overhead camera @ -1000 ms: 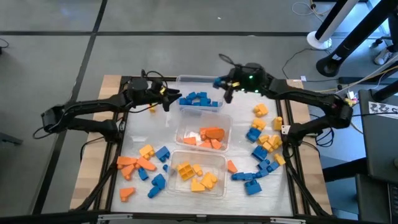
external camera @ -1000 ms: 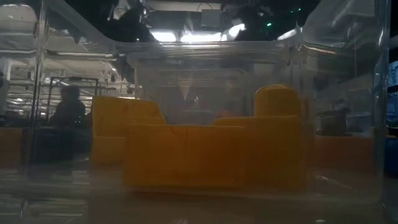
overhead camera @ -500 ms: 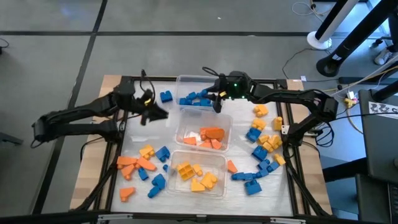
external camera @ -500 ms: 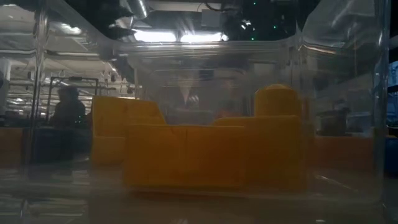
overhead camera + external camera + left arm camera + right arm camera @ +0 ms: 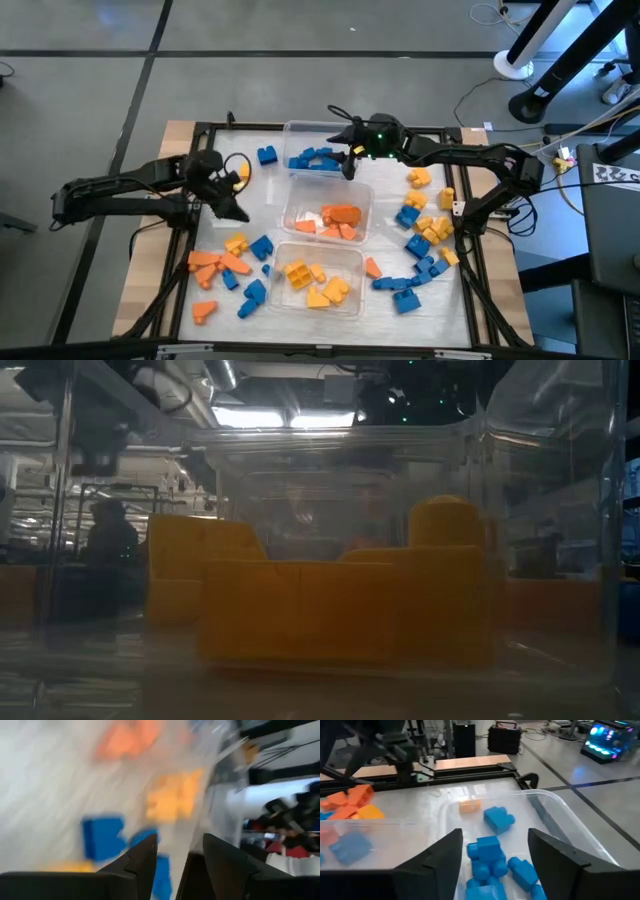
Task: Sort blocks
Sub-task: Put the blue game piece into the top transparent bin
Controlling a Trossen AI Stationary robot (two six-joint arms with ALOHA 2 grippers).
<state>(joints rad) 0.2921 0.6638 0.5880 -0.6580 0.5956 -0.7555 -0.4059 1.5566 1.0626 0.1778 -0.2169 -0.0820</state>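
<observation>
Left arm: left gripper well above the tabletop left of the tubs, fingers parted, empty.
Blocks: chunky blue, orange, yellow pieces loose on both sides; others sorted by colour in three clear tubs.
Writing: none readable.
Right arm: right gripper over the blue tub, fingers spread, empty.

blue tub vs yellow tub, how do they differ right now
The blue tub sits at the table's far end; the yellow tub is nearest the camera end. The blue tub holds only blue blocks, the yellow tub only yellow blocks. The right gripper hangs open over the blue tub; nothing hangs over the yellow tub. Both are clear rectangular plastic.
</observation>
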